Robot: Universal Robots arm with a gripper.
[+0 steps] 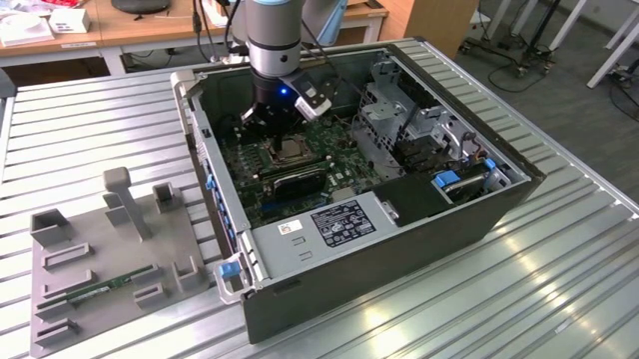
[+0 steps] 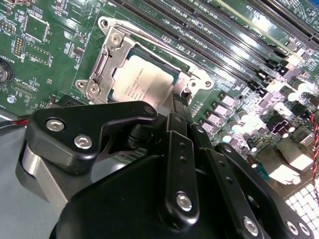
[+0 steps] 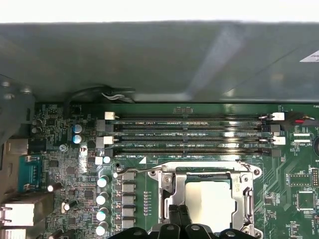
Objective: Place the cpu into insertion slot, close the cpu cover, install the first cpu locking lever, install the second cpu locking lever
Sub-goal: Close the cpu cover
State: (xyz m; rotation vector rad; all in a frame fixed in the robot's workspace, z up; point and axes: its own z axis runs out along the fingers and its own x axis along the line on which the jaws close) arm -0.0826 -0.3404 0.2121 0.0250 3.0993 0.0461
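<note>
Silvery cpu (image 3: 209, 199) sits socketed, cpu cover (image 3: 245, 191) down around it; our gripper (image 3: 178, 213), pressed together, hovers beside; latching we cannot judge.

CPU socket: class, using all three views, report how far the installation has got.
Done: the cpu sits in the socket, and the cpu cover lies flat framing it. In hand: the shut pincer holds nothing and hangs at the socket's edge. Left: a locking lever runs along the socket; whether either lever is latched cannot be told.
</note>
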